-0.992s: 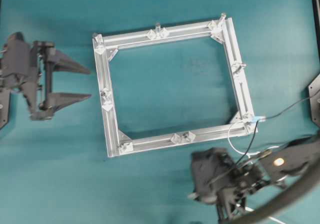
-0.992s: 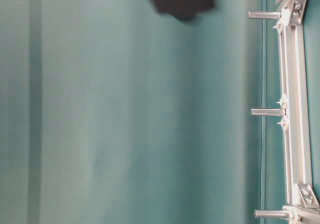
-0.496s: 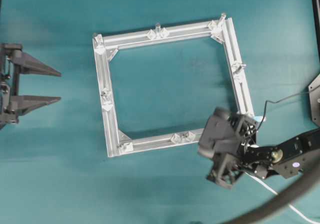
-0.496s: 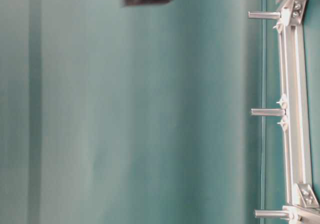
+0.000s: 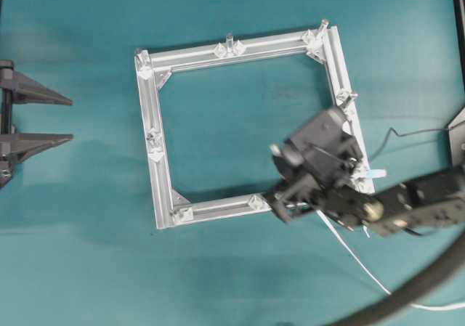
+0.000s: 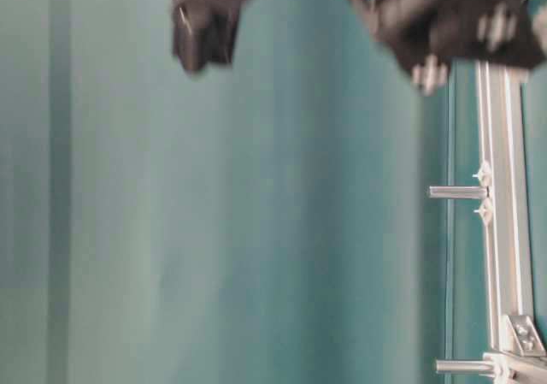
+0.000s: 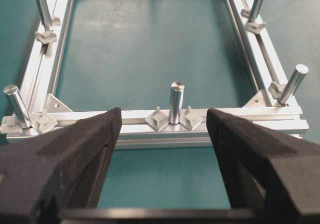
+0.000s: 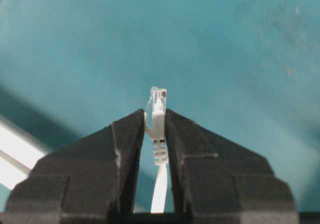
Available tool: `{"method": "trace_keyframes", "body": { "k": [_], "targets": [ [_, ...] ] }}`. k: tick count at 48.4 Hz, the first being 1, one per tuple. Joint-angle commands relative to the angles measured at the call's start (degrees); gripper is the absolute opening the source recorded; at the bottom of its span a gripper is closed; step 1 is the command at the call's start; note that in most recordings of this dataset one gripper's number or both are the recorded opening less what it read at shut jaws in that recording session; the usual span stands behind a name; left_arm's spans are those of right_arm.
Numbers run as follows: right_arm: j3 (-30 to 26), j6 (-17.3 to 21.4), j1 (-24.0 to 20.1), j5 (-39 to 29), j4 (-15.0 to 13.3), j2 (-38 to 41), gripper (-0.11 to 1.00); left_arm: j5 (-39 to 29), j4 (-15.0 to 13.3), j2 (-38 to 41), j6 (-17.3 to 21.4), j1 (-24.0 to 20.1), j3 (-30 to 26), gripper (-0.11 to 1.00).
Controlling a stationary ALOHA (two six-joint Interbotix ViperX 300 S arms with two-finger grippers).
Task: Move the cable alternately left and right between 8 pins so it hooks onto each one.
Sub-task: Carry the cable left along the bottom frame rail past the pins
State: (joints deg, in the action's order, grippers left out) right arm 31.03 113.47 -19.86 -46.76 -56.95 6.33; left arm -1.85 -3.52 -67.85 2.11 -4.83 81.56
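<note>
My right gripper [image 8: 155, 115] is shut on the cable [image 8: 160, 184], a flat white cord, just behind its clear plug [image 8: 158, 100], which sticks out past the fingertips above teal cloth. Overhead, the right gripper [image 5: 287, 199] hovers over the bottom-right part of the square aluminium frame [image 5: 163, 166], and the cable [image 5: 363, 264] trails off to the lower right. Pins [image 5: 229, 39] stand around the frame. At the far left, away from the frame, my left gripper [image 5: 71, 120] is open. The left gripper [image 7: 164, 119] faces a middle pin [image 7: 175, 102] and holds nothing.
A thick dark hose [image 5: 407, 297] curves across the lower right corner. A thin dark wire [image 5: 407, 131] runs in from the right edge. In the table-level view a blurred dark arm [image 6: 427, 16] hangs above the frame [image 6: 504, 230] and its pins [image 6: 457, 192].
The right arm has swung up and left from the lower right, carrying the cable over the frame's bottom-right part. The left gripper has drawn back to the left edge, still open.
</note>
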Motion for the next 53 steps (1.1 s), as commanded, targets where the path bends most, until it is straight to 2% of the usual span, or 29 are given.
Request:
{"method": "trace_keyframes", "body": {
  "k": [1, 6, 10, 17, 23, 28, 41, 53],
  "targets": [
    [-2.90, 0.09, 2.81, 2.64, -1.05, 0.88, 0.17, -0.79, 0.26, -0.53, 0.18, -0.18, -0.44, 0.73],
    [-4.92, -0.53, 6.33, 5.89, -1.76, 2.29, 0.17, -2.20, 0.26, -1.58, 0.26, -0.26, 0.00, 0.73],
    [-6.59, -2.55, 8.53, 8.79, -2.64, 3.08, 0.17, -3.52, 0.26, -2.46, 0.18, -0.26, 0.00, 0.73],
    [-10.02, -9.93, 11.69, 14.85, -2.37, 5.19, 0.17, -5.27, 0.26, -5.10, 0.09, -0.26, -0.62, 0.73],
    [-12.13, -15.91, 13.27, 20.21, 0.26, 6.68, 0.17, -5.89, 0.26, -6.77, -0.09, -0.18, -0.88, 0.73],
    [-12.83, -20.30, 13.36, 25.05, 1.58, 6.94, 0.17, -5.98, 0.26, -7.29, -0.09, -0.26, -0.62, 0.73],
    [-12.92, -31.99, 11.51, 35.86, 1.41, 6.94, 0.17, -5.98, 0.26, -7.38, 0.00, -0.26, -0.53, 0.73],
    [-11.78, -38.67, 9.58, 42.28, 1.32, 6.94, 0.17, -7.03, 0.26, -7.47, 0.09, -0.18, -0.35, 0.73]
  ]
}}
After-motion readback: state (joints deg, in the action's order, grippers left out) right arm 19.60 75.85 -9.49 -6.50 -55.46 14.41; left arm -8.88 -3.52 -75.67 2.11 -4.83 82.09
